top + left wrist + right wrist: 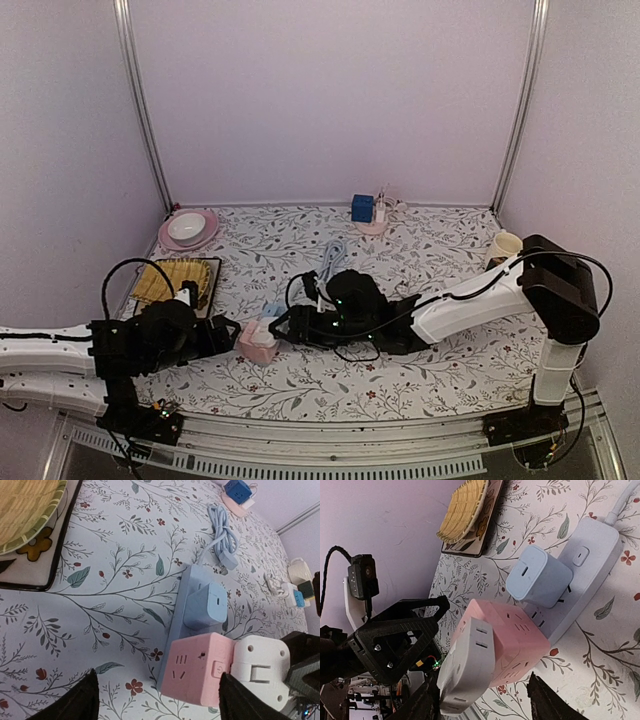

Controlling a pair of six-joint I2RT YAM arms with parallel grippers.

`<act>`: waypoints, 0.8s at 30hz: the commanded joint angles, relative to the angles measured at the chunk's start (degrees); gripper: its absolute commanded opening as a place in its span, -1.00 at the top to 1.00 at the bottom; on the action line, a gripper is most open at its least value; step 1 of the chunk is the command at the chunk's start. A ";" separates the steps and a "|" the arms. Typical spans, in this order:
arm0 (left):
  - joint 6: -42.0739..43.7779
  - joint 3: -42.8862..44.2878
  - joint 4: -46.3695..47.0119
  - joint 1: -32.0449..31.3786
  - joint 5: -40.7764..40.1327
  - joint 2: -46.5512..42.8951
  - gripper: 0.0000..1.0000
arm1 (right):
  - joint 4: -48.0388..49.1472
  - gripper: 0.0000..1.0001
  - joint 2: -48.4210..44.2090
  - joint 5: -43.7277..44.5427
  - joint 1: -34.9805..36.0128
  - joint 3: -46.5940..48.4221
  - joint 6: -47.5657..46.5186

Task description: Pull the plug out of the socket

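Plainly, a power symbol (218, 669) marks the pink socket cube (190, 675).

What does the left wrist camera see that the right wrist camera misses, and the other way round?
Only left wrist: the coiled cable, a blue cube at the far edge, and a cup.
Only right wrist: the left arm itself, close by.
Both: the basket, the blue strip, the blue charger plugged into it, the pink cube and the white plug on its side.
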 commanded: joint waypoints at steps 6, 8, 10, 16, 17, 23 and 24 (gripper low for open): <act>4.01 -2.43 11.03 1.90 6.15 4.99 -0.28 | 5.03 -0.11 4.72 -3.15 2.44 3.78 4.40; 4.25 -2.26 12.43 1.94 7.03 6.87 -0.15 | 5.74 -0.06 4.83 -3.18 2.48 3.31 5.00; 4.81 -1.85 13.87 1.89 7.95 8.57 -0.01 | 5.97 -0.02 4.52 -2.95 2.45 2.98 5.16; 5.12 -0.90 18.24 1.18 11.02 11.98 0.24 | 6.07 0.31 0.99 -0.63 2.39 -0.28 4.56; 4.95 -0.77 18.78 0.80 11.18 12.44 0.25 | 6.12 0.38 -0.05 0.07 2.27 -1.46 4.56; 3.71 -0.43 23.63 -2.29 12.06 16.04 0.33 | 7.63 0.68 -7.10 1.45 0.68 -8.58 5.44; 3.57 -0.03 24.26 -2.88 12.04 16.94 0.34 | 8.10 0.70 -8.08 1.65 0.42 -9.80 5.63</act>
